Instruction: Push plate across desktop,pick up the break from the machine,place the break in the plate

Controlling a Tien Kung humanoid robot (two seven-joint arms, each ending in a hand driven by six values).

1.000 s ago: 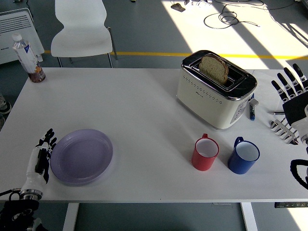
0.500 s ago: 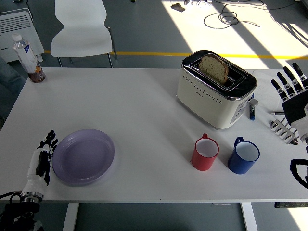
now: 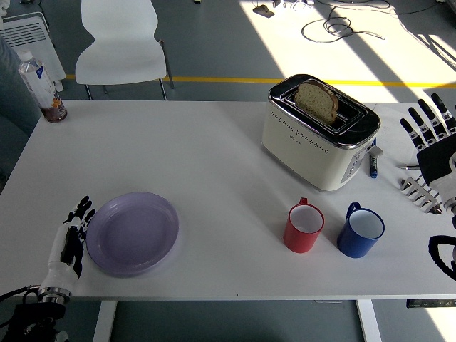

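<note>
One plate (image 3: 132, 233) — two mugs (image 3: 304, 226)

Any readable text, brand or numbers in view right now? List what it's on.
None can be read.
toaster: small mark on its front side, too small to read.
water bottle: label with print, blurred.
blue marker beside the toaster: print too small.
purple plate, red mug, blue mug: no markings visible.

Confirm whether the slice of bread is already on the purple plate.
No. The bread stands upright in the toaster slot, and the purple plate holds nothing.
</note>
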